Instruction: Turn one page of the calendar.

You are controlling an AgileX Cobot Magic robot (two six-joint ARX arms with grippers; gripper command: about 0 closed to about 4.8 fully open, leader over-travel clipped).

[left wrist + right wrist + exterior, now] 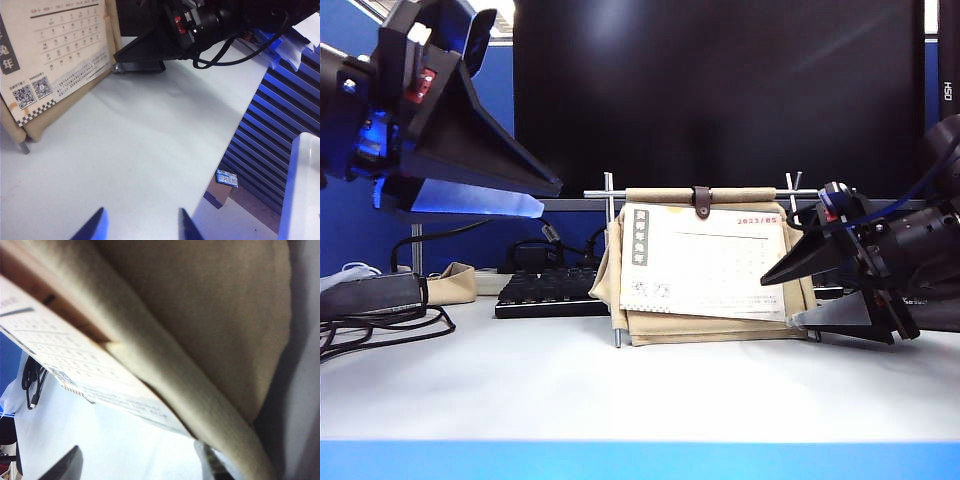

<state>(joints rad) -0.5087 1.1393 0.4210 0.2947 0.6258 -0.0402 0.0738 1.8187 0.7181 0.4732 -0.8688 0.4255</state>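
Your right pincer [798,292] sits open, holding nothing, at the lower right corner of the page [705,262], positioned to catch its free edge. The calendar [708,265] stands mid-desk [640,385]. Your left pincer [530,195] hovers open and empty, clear of the work.

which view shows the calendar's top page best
The exterior view: the page faces the camera whole, red date corner included, under the leather strap. The left wrist view catches only its lower part with the date grid and QR codes. The right wrist view shows a blurred sliver.
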